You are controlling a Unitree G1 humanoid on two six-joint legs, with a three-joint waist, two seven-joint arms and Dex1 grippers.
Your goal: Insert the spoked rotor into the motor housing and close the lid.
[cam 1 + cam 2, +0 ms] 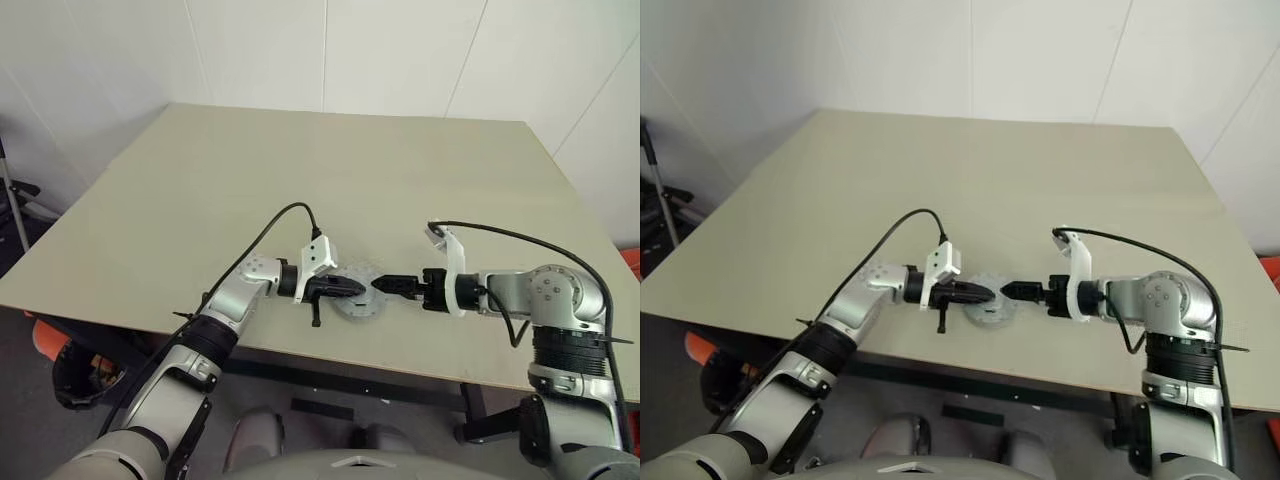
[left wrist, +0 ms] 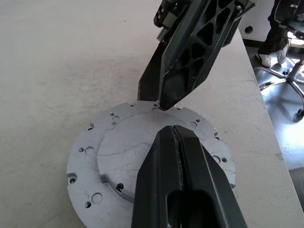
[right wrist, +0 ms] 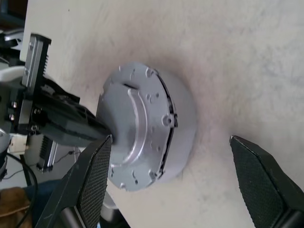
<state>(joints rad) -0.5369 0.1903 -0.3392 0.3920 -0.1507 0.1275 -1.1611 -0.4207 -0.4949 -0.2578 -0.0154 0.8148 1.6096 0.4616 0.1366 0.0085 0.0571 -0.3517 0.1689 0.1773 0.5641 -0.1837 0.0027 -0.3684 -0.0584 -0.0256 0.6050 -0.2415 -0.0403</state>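
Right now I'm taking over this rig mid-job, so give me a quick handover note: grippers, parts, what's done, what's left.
Left gripper: shut, empty, its tip over the lid.
Right gripper: open wide, empty, fingers on either side of the assembly.
The lid is on top of the motor housing, near the table's front edge. The rotor is presumably inside.
Done: lid appears placed.
Left: confirm it is fully seated, then withdraw both arms.

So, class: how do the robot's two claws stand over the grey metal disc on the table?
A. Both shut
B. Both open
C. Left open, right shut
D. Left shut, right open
D: the left claw has its fingers pressed together above the grey disc, while the right claw stands spread wide around it.
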